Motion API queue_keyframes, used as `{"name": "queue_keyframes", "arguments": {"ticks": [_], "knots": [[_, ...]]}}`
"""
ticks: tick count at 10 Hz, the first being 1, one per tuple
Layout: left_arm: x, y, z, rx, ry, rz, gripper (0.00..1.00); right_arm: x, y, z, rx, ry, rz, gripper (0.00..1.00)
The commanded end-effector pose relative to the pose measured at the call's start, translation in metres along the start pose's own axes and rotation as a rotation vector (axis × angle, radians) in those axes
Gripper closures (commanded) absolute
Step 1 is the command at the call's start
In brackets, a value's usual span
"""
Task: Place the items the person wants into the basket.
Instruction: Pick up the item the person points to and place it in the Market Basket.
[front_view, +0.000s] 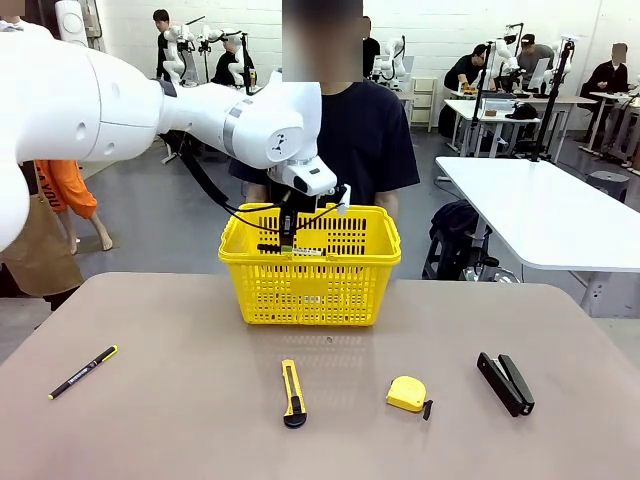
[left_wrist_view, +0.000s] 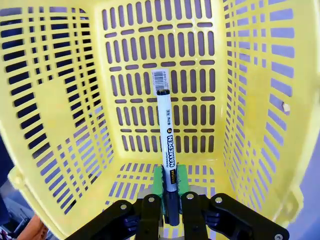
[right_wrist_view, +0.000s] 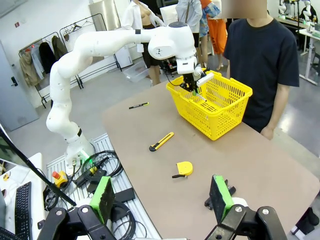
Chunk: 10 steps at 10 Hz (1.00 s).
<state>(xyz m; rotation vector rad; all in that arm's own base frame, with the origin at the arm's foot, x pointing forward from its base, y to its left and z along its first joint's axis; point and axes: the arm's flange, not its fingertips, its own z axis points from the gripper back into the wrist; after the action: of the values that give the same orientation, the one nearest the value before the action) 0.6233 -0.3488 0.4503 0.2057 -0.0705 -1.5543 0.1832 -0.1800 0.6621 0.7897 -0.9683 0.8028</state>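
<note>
Spanning the front view, the bench (front_view: 180, 420) carries the yellow basket (front_view: 310, 285) at its far side. The left pincer (left_wrist_view: 170, 182) hangs at its open top, clenched on the black marker (left_wrist_view: 164, 125) — the right pincer (right_wrist_view: 161, 192) is released. The utility knife (front_view: 292, 392) and pen (front_view: 82, 372) lie on the bench.

A bright yellow plastic lattice-sided shopping basket (front_view: 310, 285) stands at the far middle of the brown counter (front_view: 180, 430), with the person in a black T-shirt (front_view: 365, 140) just behind it. Above its inside, the left arm's jaws are clamped on a slim black marker with a white label (left_wrist_view: 164, 135), which lies roughly level across the basket. Nearer, in a row from left to right, well apart, lie a thin black pen with yellow accents (front_view: 83, 372), a yellow-and-black utility knife (front_view: 292, 392) before the basket, a small yellow tape measure (front_view: 407, 394) and a black stapler (front_view: 505, 383).
</note>
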Motion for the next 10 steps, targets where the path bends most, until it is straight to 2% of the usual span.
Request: {"name": "queue_keyframes", "arguments": {"ticks": [1,2,3,4,6,10], "knots": [[0.0040,0.0064,-0.0095,0.024,0.025,-0.028,0.88,0.0012,-0.0007,0.0008,0.013,-0.012,0.014,0.00],[0.0035,0.0065,-0.0095,0.032,0.028,-0.029,0.88,0.0012,-0.0007,0.0008,0.013,-0.012,0.014,0.00],[0.0027,0.0064,-0.0080,0.044,0.019,-0.040,0.74,0.0012,-0.0007,0.0008,0.013,-0.012,0.014,0.00],[0.0025,0.0064,-0.0081,0.041,0.025,-0.042,0.28,0.0012,-0.0007,0.0008,0.013,-0.012,0.014,0.00],[0.0039,0.0065,-0.0080,0.035,0.022,-0.042,0.00,0.0012,-0.0007,0.0008,0.013,-0.012,0.014,0.00],[0.0042,0.0066,-0.0073,0.027,0.024,-0.043,0.00,0.0012,-0.0007,0.0008,0.013,-0.012,0.014,0.00]]}}
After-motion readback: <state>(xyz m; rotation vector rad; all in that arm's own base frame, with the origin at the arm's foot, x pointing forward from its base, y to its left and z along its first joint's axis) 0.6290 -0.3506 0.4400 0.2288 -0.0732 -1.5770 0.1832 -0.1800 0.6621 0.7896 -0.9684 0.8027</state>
